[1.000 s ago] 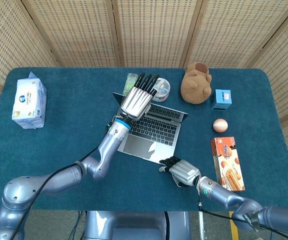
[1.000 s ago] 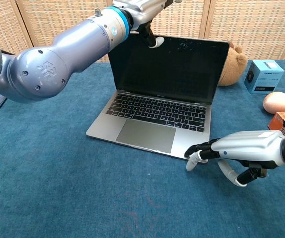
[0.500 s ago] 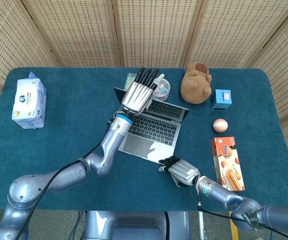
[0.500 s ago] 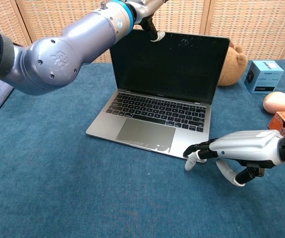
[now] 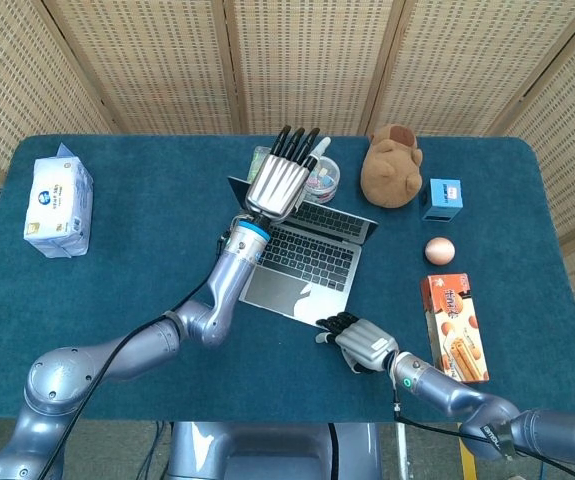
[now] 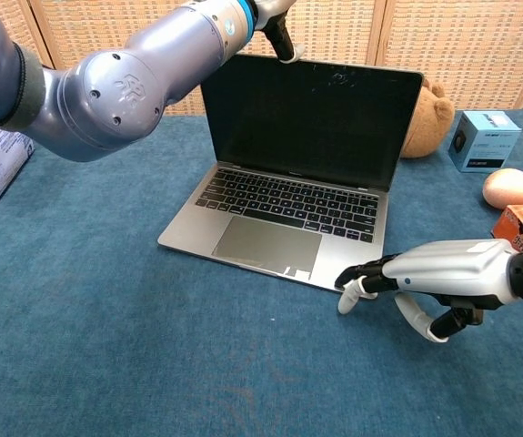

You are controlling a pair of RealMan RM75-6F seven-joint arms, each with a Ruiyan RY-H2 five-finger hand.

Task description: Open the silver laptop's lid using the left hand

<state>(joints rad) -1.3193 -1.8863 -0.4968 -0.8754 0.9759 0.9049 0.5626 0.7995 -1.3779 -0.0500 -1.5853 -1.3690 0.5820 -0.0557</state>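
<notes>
Silver laptop (image 6: 293, 196): mid-tabletop (image 5: 147, 260), base flat, lid raised to about upright with the dark screen facing the robot, so the opening looks largely done. Left hand (image 5: 279, 182): above the lid's top edge, fingers (image 5: 292, 146) extended and slightly fanned, gripping nothing; the thumb tip reaches the lid's top edge left of centre in the chest view, apparently to steady or push the lid; actual contact cannot be confirmed. Right hand (image 6: 443, 278): on the tabletop at the laptop's near right corner, fingers partly curled, one tip touching or just beside that corner, likely bracing the base against sliding.
</notes>
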